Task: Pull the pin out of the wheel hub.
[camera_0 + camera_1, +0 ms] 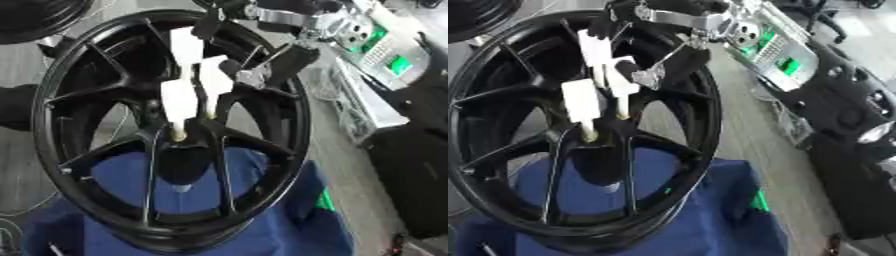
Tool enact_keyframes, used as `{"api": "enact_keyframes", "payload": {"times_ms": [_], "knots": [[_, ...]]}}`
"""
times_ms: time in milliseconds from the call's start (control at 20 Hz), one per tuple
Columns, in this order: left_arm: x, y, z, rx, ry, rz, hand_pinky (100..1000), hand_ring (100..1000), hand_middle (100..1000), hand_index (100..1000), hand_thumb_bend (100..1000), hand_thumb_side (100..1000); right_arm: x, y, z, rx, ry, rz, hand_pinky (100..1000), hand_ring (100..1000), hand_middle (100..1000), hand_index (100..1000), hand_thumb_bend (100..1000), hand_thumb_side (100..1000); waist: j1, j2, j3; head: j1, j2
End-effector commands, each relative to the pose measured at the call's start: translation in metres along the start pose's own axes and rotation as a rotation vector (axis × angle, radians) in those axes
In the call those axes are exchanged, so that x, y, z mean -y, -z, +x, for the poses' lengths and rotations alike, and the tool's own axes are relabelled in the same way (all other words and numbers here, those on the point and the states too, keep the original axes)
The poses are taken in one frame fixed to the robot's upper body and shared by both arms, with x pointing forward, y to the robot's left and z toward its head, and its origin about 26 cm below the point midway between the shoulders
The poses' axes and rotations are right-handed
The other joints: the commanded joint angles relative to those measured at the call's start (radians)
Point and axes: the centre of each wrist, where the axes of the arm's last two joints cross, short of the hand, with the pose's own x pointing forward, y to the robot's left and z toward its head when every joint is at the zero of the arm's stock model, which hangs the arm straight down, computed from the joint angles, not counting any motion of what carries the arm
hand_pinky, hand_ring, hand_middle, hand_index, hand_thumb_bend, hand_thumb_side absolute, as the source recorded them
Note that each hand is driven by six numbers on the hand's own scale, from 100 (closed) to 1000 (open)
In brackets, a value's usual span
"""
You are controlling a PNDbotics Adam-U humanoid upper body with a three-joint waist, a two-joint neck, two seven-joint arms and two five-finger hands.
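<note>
A black multi-spoke wheel stands tilted on a blue cloth, its hub near the middle of the view. My right hand reaches in from the upper right, its black fingers at the white blocks standing on the hub. A small pale yellow pin sticks out just below the lowest block, at the hub's top edge. A pale stub shows below the hub. My left hand is not in sight.
The blue cloth covers the support under the wheel. My grey right forearm with green lights and cables lie at the right, with a black case below them. Another dark wheel sits at the top left.
</note>
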Motion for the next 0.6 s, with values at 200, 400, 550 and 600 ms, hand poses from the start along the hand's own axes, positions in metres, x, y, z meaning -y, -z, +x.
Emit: {"api": "enact_keyframes", "payload": {"times_ms": [200,400,550,600], "knots": [[-0.008,0.003,0.007,0.02,0.028,0.013,738,770,687,753,178,789,0.02,-0.007,0.003,0.007,-0.13,0.055,925,778,702,858,100,412,-0.002,-0.031,0.004,-0.016,0.006],[-0.011,0.002,0.006,0.014,0.039,0.02,738,769,684,750,179,793,0.022,-0.01,0.003,0.018,-0.204,0.126,913,785,710,859,100,451,-0.005,-0.034,-0.001,-0.019,0.006],[-0.011,0.002,0.004,0.008,0.041,0.023,738,769,682,748,180,796,0.025,-0.011,0.003,0.023,-0.226,0.134,904,777,695,852,100,455,-0.006,-0.034,-0.002,-0.027,0.006],[-0.011,0.002,0.004,0.007,0.041,0.022,738,769,682,747,179,796,0.026,-0.011,0.003,0.027,-0.232,0.135,902,775,685,852,100,455,-0.006,-0.033,-0.002,-0.028,0.006]]}}
